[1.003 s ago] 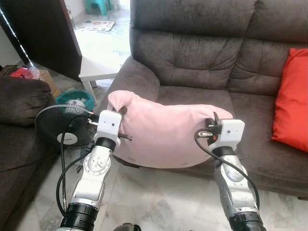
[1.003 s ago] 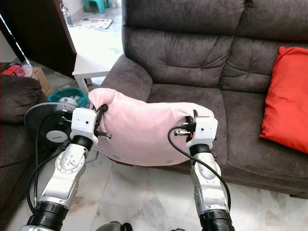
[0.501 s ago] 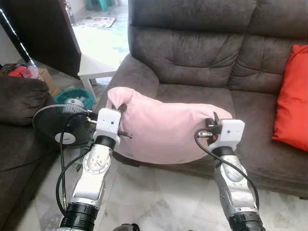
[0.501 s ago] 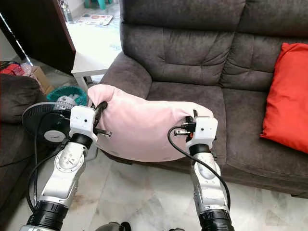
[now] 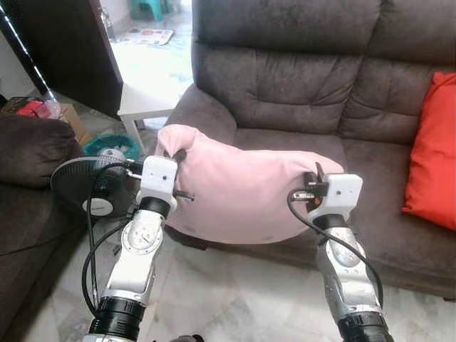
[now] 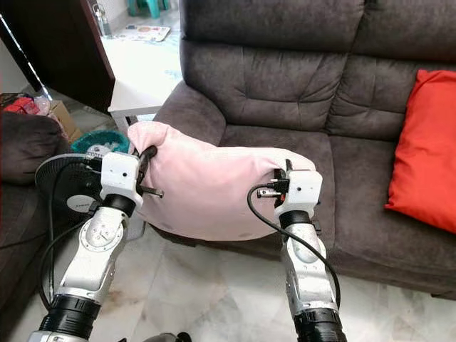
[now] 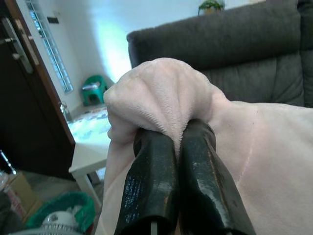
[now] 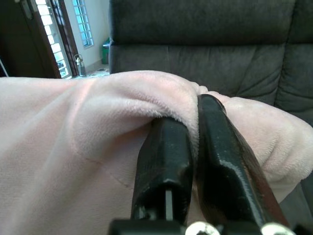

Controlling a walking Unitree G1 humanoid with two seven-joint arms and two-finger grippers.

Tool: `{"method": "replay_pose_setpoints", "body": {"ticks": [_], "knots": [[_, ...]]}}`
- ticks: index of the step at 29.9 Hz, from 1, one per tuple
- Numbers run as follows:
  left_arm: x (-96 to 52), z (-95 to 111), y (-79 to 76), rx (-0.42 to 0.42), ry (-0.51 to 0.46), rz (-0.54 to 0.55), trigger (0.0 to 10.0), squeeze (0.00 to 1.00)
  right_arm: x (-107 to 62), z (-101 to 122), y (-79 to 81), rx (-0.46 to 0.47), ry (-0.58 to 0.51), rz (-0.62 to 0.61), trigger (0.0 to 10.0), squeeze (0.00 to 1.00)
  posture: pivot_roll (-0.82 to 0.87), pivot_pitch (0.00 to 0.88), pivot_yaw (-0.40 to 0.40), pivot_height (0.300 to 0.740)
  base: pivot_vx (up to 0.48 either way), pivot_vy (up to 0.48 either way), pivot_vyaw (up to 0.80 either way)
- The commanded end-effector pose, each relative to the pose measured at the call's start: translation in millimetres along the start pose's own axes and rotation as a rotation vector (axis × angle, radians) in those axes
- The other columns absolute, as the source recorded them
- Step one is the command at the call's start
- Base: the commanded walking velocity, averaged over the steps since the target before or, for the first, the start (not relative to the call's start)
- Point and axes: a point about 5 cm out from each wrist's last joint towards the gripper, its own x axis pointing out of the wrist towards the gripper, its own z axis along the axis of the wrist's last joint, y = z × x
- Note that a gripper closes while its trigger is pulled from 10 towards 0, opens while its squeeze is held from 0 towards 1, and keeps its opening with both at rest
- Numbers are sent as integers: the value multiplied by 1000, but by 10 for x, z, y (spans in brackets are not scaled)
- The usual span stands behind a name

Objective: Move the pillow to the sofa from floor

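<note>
Left eye view: pillow (image 5: 239, 192) has risen slightly, now overhanging the sofa (image 5: 299, 92) seat. Left claw (image 5: 176, 158) and right claw (image 5: 315, 178) each clench a corner; placement appears imminent.

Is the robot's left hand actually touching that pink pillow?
Touching. In the left wrist view, the left hand has its two black fingers shut on a bunched corner of the pink pillow.

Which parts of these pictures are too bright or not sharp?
Left wrist view: wall beside the window washed out white, left end effector fingers soft. Right wrist view: right end effector blurred up close. Eye views: pink pillow sharp, floor beyond the white table overexposed.
</note>
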Motion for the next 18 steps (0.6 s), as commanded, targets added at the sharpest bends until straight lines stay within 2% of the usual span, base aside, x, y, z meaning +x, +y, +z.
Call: {"method": "replay_pose_setpoints", "body": {"ticks": [1, 8, 14, 18], "knots": [[89, 201, -6, -4, -89, 1, 10000, 0, 74, 218, 108, -3, -108, 48, 10000, 0, 103, 81, 3, 740, 300, 0, 0], [97, 226, 6, -4, -96, 8, 10000, 0, 70, 206, 125, -18, -102, 60, 10000, 0, 105, 84, 1, 740, 304, 0, 0], [108, 242, 8, -5, -102, 12, 10000, 0, 69, 208, 167, -44, -104, 85, 10000, 0, 108, 85, 0, 740, 308, 0, 718], [111, 243, 12, -5, -102, 14, 10000, 0, 68, 197, 153, -7, -100, 71, 10000, 0, 108, 87, 1, 740, 306, 0, 0]]}}
